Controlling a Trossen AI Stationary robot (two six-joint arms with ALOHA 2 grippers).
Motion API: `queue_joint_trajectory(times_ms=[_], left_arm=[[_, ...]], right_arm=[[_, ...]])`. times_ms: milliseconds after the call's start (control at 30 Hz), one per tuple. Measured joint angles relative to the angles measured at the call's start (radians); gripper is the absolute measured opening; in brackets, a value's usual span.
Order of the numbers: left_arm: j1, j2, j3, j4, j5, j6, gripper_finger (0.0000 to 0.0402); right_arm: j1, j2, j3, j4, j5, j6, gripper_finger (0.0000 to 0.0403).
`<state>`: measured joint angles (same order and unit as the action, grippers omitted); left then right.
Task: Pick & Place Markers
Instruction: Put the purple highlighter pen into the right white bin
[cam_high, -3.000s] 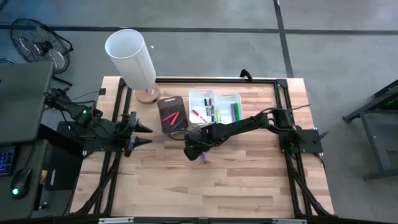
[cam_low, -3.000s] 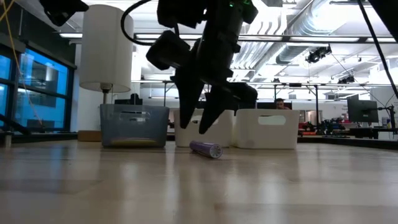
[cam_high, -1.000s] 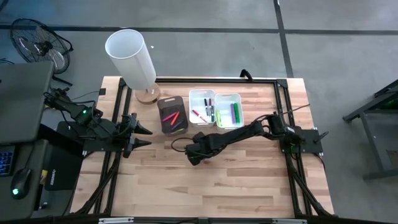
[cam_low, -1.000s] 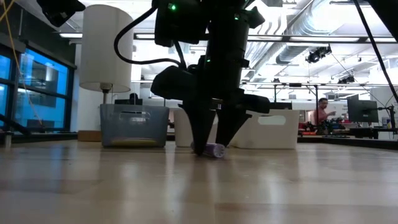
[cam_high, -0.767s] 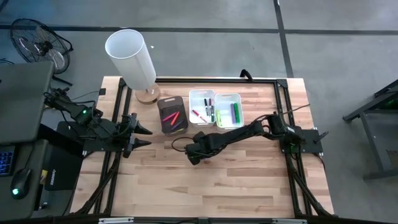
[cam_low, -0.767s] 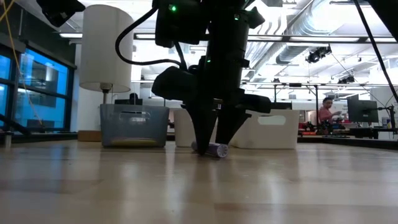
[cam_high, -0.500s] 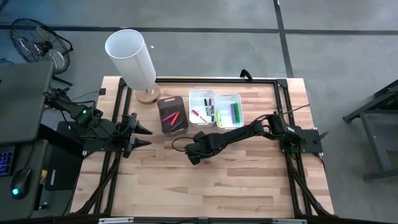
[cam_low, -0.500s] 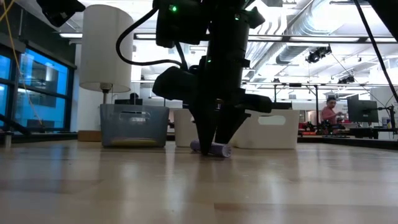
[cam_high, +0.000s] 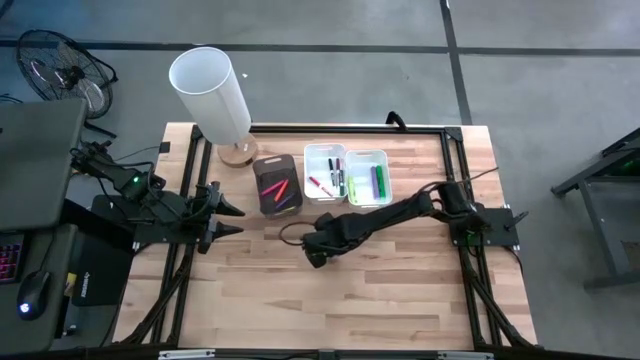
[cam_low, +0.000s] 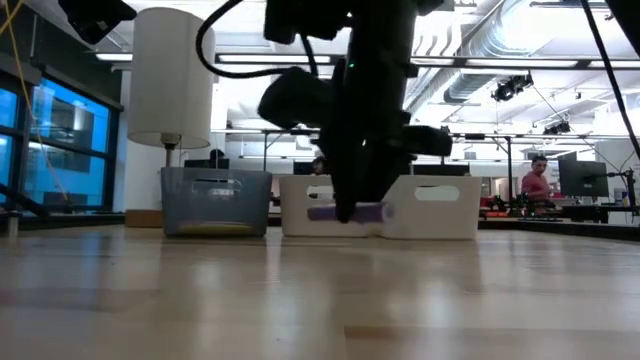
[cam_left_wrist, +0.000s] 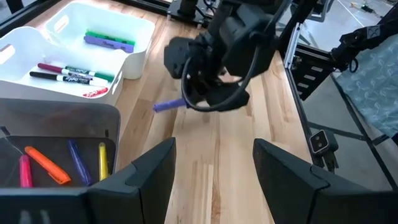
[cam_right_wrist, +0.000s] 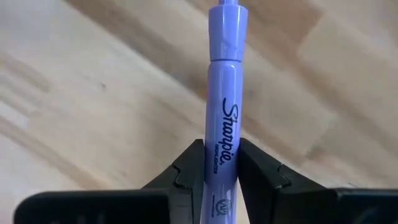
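My right gripper (cam_high: 316, 257) is shut on a purple marker (cam_low: 346, 212) and hangs over the table's middle, just near of the bins. The marker also shows in the left wrist view (cam_left_wrist: 169, 106) and the right wrist view (cam_right_wrist: 222, 99). Other markers lie in the dark bin (cam_high: 278, 186) and in two white bins (cam_high: 325, 172) (cam_high: 367, 178): red and orange ones, red and black ones, green and purple ones. My left gripper (cam_high: 236, 217) waits open at the table's left side. My right gripper pinches the purple marker's barrel at its printed label (cam_right_wrist: 219, 146) between its two fingers (cam_right_wrist: 188, 169). The fingers come from above, pointing down, and lie across the marker. It is level and lifted clear of the table, its cap end (cam_right_wrist: 227, 28) sticking out past the fingers.
A lamp with a white shade (cam_high: 210, 92) stands on a wooden base at the far left corner. The three bins sit side by side along the far middle. A black frame rail (cam_high: 350, 128) edges the table. Bare wood (cam_high: 330, 300) stretches toward the near edge.
My right gripper stood with its fingers down on either side of the purple marker on the table. It has shut on the marker and risen, so the marker has gone from lying on the wood to hanging level, clear of it.
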<state>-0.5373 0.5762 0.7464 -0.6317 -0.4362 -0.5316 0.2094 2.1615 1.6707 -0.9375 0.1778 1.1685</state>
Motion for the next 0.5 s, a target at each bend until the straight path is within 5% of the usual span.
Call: queue_joint_trajectory(times_ms=[500], left_arm=[[0.0,0.0,0.0,0.0,0.002,-0.001,0.0211]], right_arm=[[0.068,-0.192,0.002,-0.089,0.165,0.051,0.0076]])
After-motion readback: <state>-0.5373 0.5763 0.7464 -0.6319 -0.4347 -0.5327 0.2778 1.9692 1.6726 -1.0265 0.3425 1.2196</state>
